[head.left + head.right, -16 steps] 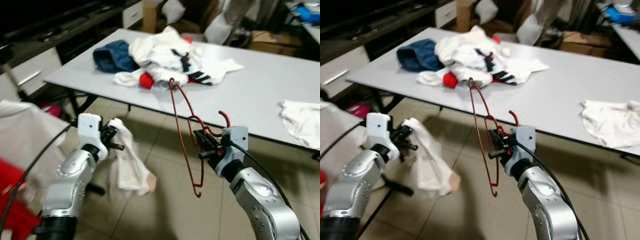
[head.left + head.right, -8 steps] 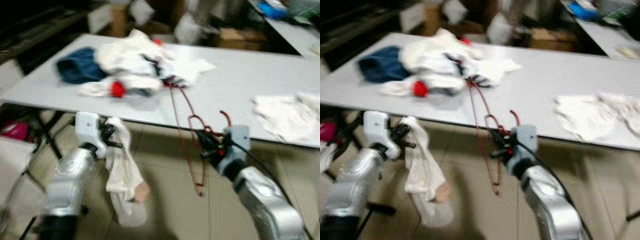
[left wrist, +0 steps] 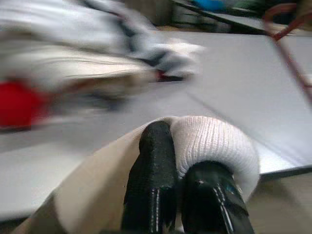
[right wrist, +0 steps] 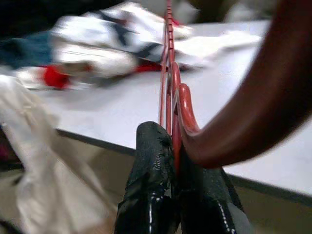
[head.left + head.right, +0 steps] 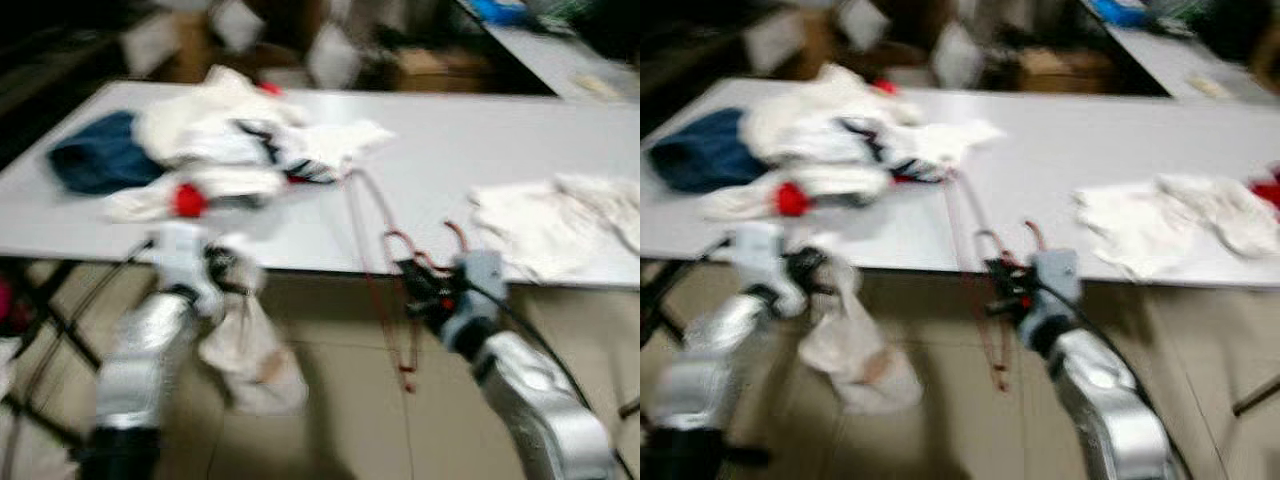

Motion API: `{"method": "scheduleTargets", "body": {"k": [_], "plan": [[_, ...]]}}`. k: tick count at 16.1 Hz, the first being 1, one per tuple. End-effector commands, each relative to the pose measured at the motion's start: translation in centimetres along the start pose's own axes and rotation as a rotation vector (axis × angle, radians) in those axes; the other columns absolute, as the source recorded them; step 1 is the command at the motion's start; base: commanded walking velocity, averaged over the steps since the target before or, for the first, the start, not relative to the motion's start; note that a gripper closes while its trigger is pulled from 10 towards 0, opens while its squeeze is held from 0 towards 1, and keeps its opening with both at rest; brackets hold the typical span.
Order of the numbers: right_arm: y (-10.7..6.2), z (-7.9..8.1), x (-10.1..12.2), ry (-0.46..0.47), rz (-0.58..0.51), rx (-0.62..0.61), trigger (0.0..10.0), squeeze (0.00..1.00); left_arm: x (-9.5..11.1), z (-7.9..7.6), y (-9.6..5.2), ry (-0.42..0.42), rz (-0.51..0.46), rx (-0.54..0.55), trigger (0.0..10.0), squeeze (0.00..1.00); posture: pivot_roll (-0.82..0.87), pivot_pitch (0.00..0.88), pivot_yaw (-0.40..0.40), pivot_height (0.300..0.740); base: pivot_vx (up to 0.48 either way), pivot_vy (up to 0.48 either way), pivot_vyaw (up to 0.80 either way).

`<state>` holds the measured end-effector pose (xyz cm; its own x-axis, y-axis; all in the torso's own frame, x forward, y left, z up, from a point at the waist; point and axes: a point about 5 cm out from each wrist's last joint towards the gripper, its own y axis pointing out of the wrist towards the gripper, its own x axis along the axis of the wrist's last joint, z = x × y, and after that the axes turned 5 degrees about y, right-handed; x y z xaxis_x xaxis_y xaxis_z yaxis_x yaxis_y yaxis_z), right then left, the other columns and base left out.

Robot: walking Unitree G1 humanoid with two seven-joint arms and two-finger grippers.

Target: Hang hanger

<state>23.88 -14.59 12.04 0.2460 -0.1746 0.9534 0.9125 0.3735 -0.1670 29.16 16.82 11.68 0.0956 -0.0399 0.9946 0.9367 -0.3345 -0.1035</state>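
Both head views are blurred. A pale grey table (image 5: 420,150) runs across the upper half of the frame, with beige floor tiles below its near edge. In the lower right of the frame, the right gripper (image 5: 415,290) is raised in front of the table edge, and its two black fingers (image 4: 151,195) are pressed together on the wire of a dark red hanger (image 5: 385,270). The hanger stands roughly upright and edge-on: its upper end lies over the table top close to the clothes pile, its lower end hangs below the table edge over the floor, and its hook curls up just beside the gripper. In the right wrist view the red wire runs straight up from between the closed fingers, and the thick curve of the hook crosses the upper right of that frame.

In the lower left of the frame, the left gripper (image 5: 232,272) sits just below the table's near edge. Its fingers (image 3: 153,180) are clamped on a white knitted garment (image 5: 250,345), whose ribbed fold wraps over the fingertips in the left wrist view; the rest of the cloth droops below the gripper toward the floor.

On the table, in the upper left of the frame, lies a pile of mostly white clothes (image 5: 240,140) with red and dark striped patches, and a dark blue garment (image 5: 95,160) at its left side. At the right of the frame a separate white cloth (image 5: 550,225) lies spread near the table edge, well apart from the pile.
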Motion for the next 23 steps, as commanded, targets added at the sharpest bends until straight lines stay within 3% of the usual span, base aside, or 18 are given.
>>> {"method": "scheduleTargets", "body": {"k": [1,6,9,13,14,17,21,23], "plan": [[0.3,0.7,0.7,-0.009,-0.029,0.034,10.0,0.00,1.0,1.1,-0.2,0.038,-0.024,0.028,10.0,0.00,-0.11,0.000,0.003,0.740,0.285,0.000,0.00],[0.4,0.2,1.2,-0.053,-0.025,0.045,10.0,0.00,2.7,1.4,0.5,0.078,-0.059,-0.019,10.0,0.00,-0.11,0.000,0.003,0.740,0.283,0.000,0.00],[0.3,-0.2,2.0,-0.118,-0.017,0.090,10.0,0.00,4.8,1.7,1.6,0.093,-0.109,-0.046,10.0,0.00,-0.11,0.000,0.000,0.740,0.282,0.000,0.00],[-0.8,-0.3,3.4,-0.180,0.002,0.227,10.0,0.00,7.0,1.9,2.9,0.115,-0.151,-0.080,10.0,0.00,-0.10,0.000,-0.006,0.740,0.284,0.000,0.00],[-1.5,-0.6,4.2,-0.210,0.018,0.279,10.0,0.00,8.0,1.5,3.8,0.118,-0.174,-0.110,10.0,0.00,-0.10,0.000,-0.007,0.740,0.285,0.000,0.00],[-2.4,-1.1,4.9,-0.258,0.052,0.325,10.0,0.00,9.4,1.1,4.7,0.117,-0.202,-0.147,10.0,0.00,-0.10,0.000,-0.003,0.740,0.290,0.000,0.00],[-3.9,-1.6,6.2,-0.302,0.076,0.386,10.0,0.00,11.2,2.0,5.7,0.134,-0.224,-0.127,10.0,0.00,-0.10,0.000,-0.005,0.740,0.292,0.000,-0.20],[-5.4,-1.7,7.1,-0.322,0.132,0.483,10.0,0.00,12.0,2.4,6.4,0.159,-0.219,-0.138,10.0,0.00,-0.10,0.000,-0.008,0.740,0.292,0.000,0.00]]}}
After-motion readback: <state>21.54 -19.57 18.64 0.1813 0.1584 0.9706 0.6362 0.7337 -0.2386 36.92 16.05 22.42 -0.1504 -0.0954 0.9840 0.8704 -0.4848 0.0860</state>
